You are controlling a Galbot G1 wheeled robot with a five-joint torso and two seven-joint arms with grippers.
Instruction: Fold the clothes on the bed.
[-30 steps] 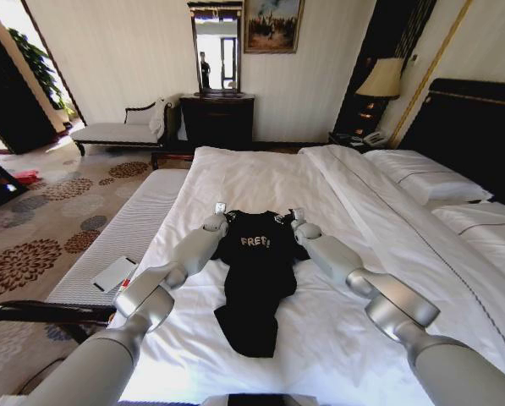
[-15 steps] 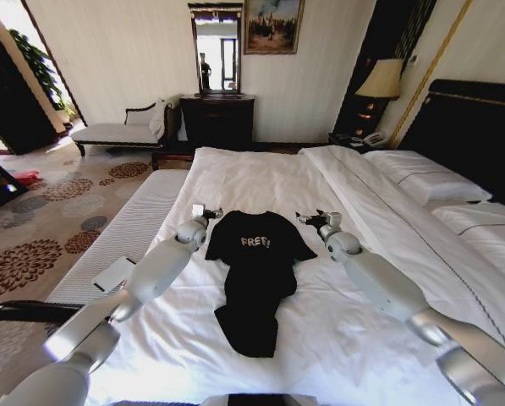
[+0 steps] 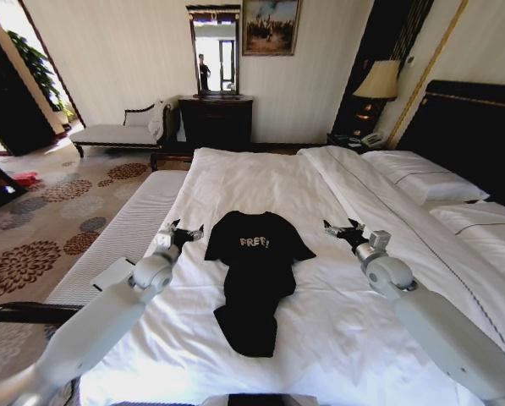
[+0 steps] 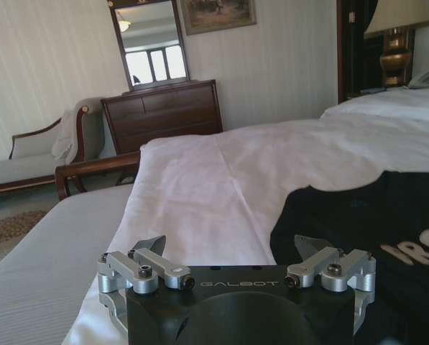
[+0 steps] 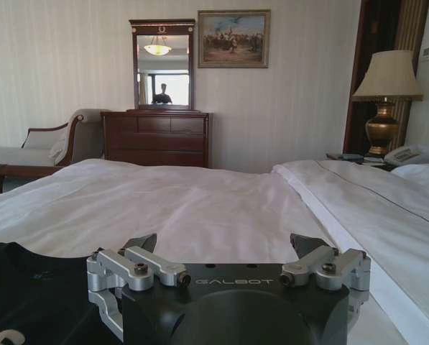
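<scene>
Black T-shirt (image 3: 254, 271) flat on bed (image 3: 260, 178), left claw (image 3: 180, 233) and right claw (image 3: 343, 230) flanking it, both wide, empty.

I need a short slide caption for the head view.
Open left gripper and right gripper flank a black T-shirt on the bed.

Hotel-style bedroom: large white bed (image 3: 260, 173) with dark headboard (image 3: 480, 127); beyond the bed, dresser (image 3: 216, 120) with mirror (image 3: 214, 49), chaise (image 3: 117, 131), bedside lamp (image 3: 377, 83).
</scene>
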